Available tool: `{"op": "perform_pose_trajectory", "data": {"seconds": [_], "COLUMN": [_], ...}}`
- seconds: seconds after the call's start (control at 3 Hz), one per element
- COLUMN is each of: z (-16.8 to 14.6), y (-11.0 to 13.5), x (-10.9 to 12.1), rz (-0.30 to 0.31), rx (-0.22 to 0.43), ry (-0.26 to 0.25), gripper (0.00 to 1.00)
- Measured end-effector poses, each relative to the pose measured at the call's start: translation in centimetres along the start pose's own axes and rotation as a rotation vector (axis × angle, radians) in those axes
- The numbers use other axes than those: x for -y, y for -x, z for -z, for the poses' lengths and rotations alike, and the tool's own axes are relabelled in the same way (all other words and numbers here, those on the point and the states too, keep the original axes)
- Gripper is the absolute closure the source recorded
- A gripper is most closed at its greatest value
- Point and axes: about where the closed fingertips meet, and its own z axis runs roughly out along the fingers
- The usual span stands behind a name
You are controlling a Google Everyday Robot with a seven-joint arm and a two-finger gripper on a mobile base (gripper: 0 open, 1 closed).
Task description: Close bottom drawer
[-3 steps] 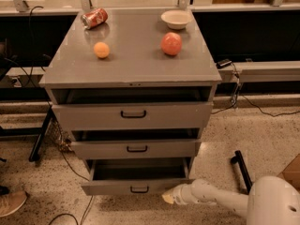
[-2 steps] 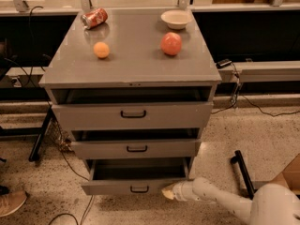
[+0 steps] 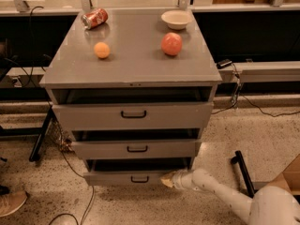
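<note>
The bottom drawer [image 3: 117, 177], shallow grey front with a small black handle [image 3: 139, 179], stands partly pulled out just left of the gripper [image 3: 167, 180], its inside in shadow, a white bowl [image 3: 176, 18] far above, and the gripper touches the front's right end, its fingers pressed together.

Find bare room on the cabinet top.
Cabinet top: bare front strip before the orange and apple, and the lane between them. Back corners hold the can and bowl. The gripper is at the bottom drawer's right end.
</note>
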Motion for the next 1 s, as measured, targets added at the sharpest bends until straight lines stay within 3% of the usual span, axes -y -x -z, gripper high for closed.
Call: {"op": "perform_pose_trajectory", "data": {"seconds": [0.67,1.0], "z": [-0.8,-0.7], "y": [4.3,4.3], "x": [3.0,3.0], "rz": [0.061,0.061], "rx": [0.074,0.074], "ry": [-0.023,-0.023], "gripper": [1.00,1.00]}}
